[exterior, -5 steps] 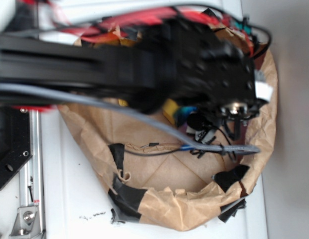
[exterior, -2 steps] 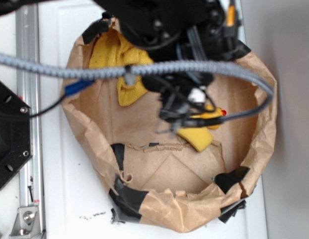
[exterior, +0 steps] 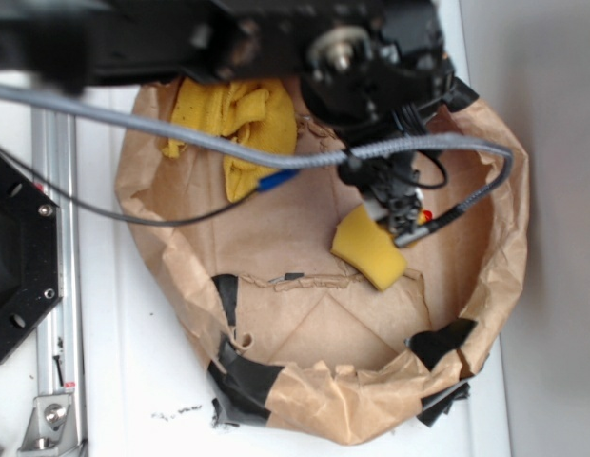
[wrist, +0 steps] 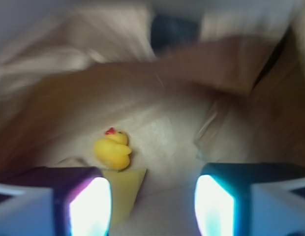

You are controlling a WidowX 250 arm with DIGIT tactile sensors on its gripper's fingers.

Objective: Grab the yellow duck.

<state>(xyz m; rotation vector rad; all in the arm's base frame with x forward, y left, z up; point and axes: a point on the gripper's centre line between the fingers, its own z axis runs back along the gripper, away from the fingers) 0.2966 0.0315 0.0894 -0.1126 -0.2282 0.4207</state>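
- Clearly the gripper [wrist: 152,204] hangs with fingers [wrist: 91,204] spread wide and empty — ready to straddle something.
- Yellow duck [wrist: 113,151] sits left of centre, touching the sponge [wrist: 124,189], so a sideways shift seems needed.

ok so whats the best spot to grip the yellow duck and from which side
Probably the round body of the yellow duck, pinched across its flanks from above. In the wrist view it sits upright on the brown paper, beak pointing away, left of centre between the open fingers. The gripper would need to shift left first. The sponge lies right beside it, so close carefully.
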